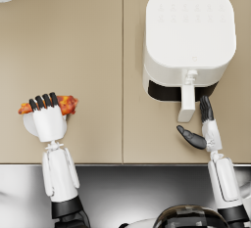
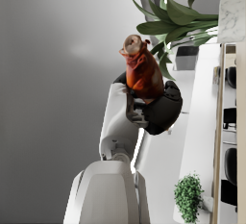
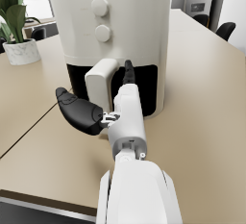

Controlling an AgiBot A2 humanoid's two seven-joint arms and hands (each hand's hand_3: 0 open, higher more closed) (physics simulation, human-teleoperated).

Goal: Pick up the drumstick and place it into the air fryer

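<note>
The left hand (image 1: 47, 117) sits closest, low on the left of the head view, its dark fingers (image 1: 45, 100) wrapped over the drumstick (image 1: 66, 103) and grasping it. The drumstick lies crosswise under those fingers, its reddish-brown meaty end sticking out to the right and a thinner end showing on the left, above the tan tabletop (image 1: 88, 51). In the left wrist view the same drumstick (image 2: 143, 71) stands out of the dark hand (image 2: 158, 110), its bone end away from the palm, with green plant leaves (image 2: 173, 18) behind it.

The right hand (image 1: 205, 129) is on the right side, holding nothing, with its fingers spread: one points up just beside the air fryer handle (image 1: 187, 102), the thumb points away to the left. The white air fryer (image 1: 188, 36) stands on the tabletop at upper right, well apart from the drumstick. In the right wrist view the right hand (image 3: 103, 107) is just in front of the air fryer (image 3: 113, 26), one fingertip (image 3: 129, 69) close beside the handle (image 3: 100, 86); whether it touches cannot be told. A potted plant (image 3: 17, 31) stands beyond on the tabletop
</note>
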